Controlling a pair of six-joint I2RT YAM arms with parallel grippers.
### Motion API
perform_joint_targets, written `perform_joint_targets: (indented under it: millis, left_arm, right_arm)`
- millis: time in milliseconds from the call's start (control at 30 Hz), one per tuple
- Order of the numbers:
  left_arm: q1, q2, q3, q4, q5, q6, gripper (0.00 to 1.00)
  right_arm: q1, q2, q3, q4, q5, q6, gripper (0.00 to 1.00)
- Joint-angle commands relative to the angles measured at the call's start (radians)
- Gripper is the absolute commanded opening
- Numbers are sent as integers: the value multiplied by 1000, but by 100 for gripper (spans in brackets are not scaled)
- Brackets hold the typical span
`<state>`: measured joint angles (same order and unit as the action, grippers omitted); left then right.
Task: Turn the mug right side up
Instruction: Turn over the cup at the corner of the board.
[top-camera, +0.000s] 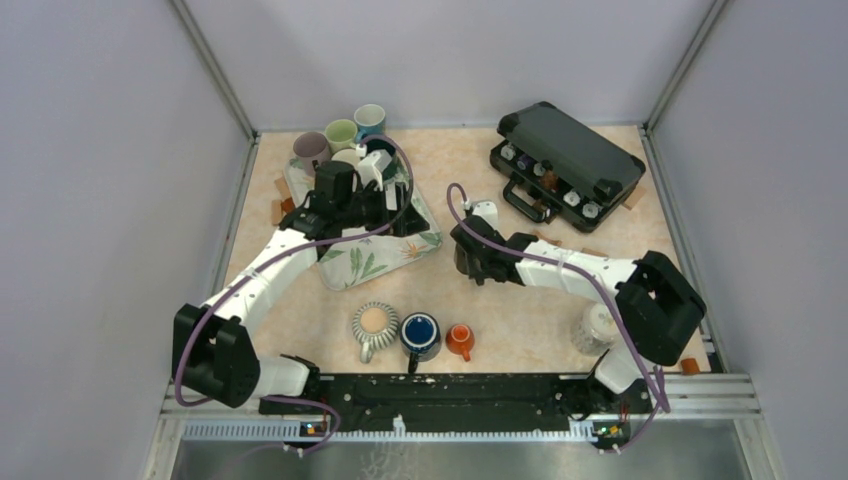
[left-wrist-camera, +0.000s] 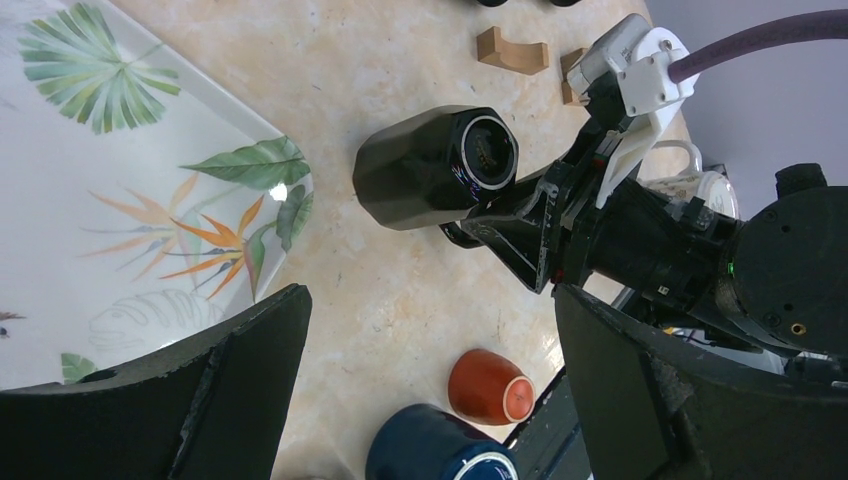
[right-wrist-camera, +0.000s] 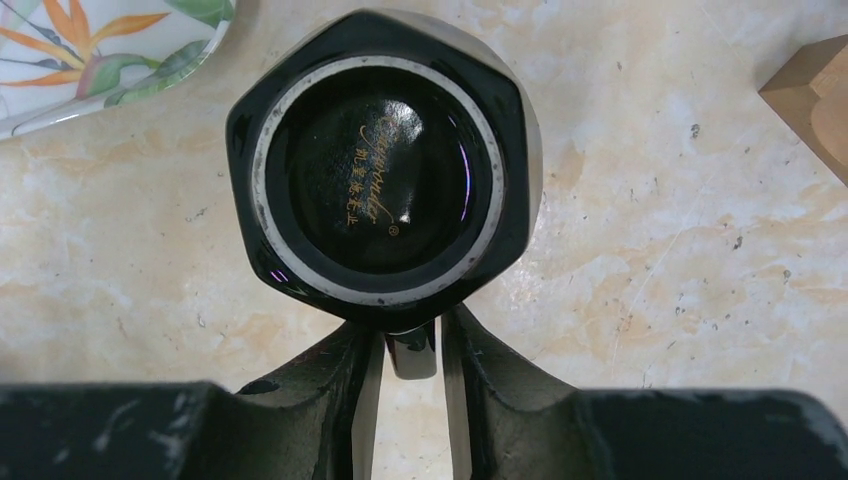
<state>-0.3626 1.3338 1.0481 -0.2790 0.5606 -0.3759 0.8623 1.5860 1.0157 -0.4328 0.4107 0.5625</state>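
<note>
Item: black mug (right-wrist-camera: 385, 160), centre frame, base toward lens, mouth away. Handle (right-wrist-camera: 411, 360) lower centre, pinched by right tool (right-wrist-camera: 408, 335). Left tool (left-wrist-camera: 430, 325) spread, farther off.

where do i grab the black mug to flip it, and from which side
The handle, which juts out on the side facing the right claw. Come in from that side and pinch it across its thin width. The black mug stands base up, and its faceted body looks too wide to span.
</note>
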Motion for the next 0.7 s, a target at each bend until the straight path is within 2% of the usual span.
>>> perform_joint_targets:
  millis: [0,100,233,667]
  left_arm:
    - [2,-1,-16,65,14,-32,98]
    - [3,-8,-32,88,23,-62,99]
    - [3,-18,-63,131,44,-120,98]
    - [9,-56,-148,271,56,-283,98]
  right_arm:
    - [11,6,39,45,55,8,26]
    - [10,6,37,52,56,1,19]
    - [10,-7,44,49,55,1,1]
    - [-40,-151,28,112,-29,38,0]
